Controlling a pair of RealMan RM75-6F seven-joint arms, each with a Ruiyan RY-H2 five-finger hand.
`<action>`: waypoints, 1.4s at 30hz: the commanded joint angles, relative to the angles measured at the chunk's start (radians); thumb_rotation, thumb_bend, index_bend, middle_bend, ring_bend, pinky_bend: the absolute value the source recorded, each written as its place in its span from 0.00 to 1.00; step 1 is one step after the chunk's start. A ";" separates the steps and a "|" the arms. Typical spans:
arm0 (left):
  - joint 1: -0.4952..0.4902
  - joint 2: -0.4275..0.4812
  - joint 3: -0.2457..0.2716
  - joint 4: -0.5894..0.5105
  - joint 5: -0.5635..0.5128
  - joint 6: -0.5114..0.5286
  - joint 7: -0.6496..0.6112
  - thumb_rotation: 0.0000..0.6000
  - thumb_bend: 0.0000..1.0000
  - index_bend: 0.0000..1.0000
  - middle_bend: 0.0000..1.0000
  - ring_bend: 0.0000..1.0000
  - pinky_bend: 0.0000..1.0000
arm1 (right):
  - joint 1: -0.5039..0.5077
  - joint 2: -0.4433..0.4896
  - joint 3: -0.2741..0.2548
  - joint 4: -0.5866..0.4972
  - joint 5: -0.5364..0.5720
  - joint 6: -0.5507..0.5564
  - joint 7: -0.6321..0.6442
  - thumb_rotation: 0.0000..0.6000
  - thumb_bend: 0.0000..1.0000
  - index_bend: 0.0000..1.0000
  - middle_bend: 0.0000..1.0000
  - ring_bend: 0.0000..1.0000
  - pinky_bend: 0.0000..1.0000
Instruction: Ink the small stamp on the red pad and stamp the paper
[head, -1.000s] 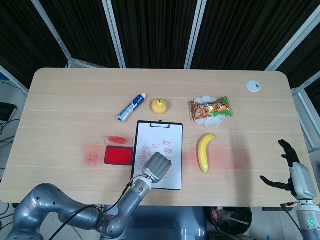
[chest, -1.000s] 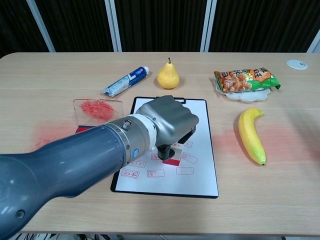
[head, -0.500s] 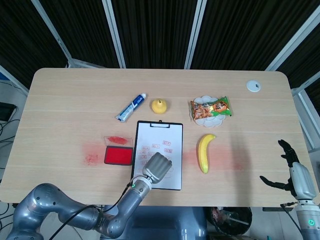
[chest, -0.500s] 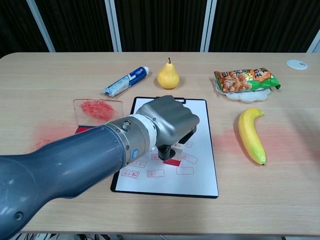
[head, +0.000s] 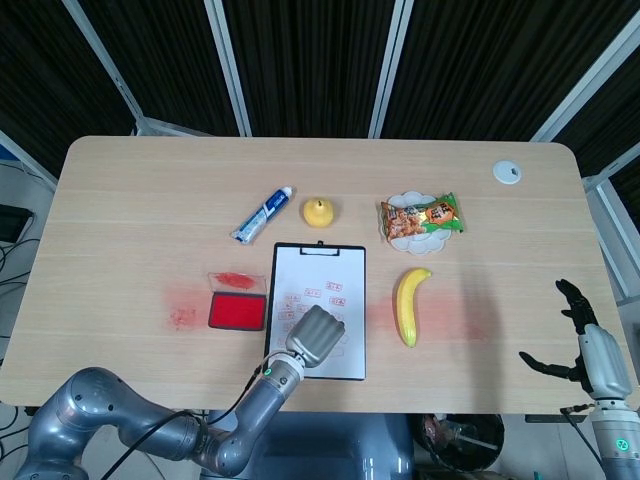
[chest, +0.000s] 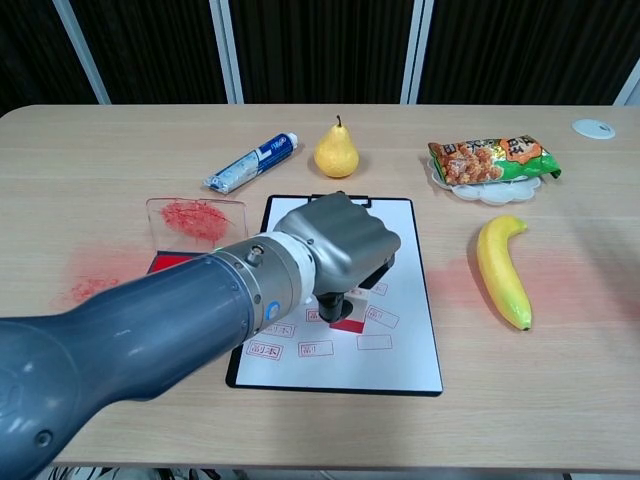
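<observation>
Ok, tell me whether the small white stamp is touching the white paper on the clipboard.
Touching. The chest view shows the left hand holding the small white stamp with its red base flat against the white paper, no gap visible.

The left hand (chest: 335, 250) covered the paper's (chest: 400, 290) middle. Bare worktop (head: 150, 200) lay open far left and right of the banana (head: 408, 305). The red pad (head: 238, 310) touched the clipboard's left edge; pear (head: 318, 212) and toothpaste (head: 262, 214) crowded its top.
</observation>
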 joint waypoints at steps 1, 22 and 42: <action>0.001 0.002 0.001 -0.003 0.000 0.002 0.001 1.00 0.60 0.70 0.75 0.84 0.97 | 0.000 0.000 -0.001 -0.001 -0.001 0.000 0.000 1.00 0.12 0.00 0.00 0.00 0.22; 0.001 -0.014 0.013 0.024 -0.006 -0.013 0.003 1.00 0.60 0.72 0.76 0.84 0.97 | 0.001 0.001 0.001 -0.003 0.002 -0.003 0.003 1.00 0.12 0.00 0.00 0.00 0.22; 0.003 -0.023 0.022 0.040 -0.013 -0.025 0.007 1.00 0.60 0.74 0.79 0.84 0.97 | 0.001 0.002 0.002 -0.006 0.002 -0.002 0.005 1.00 0.12 0.00 0.00 0.00 0.22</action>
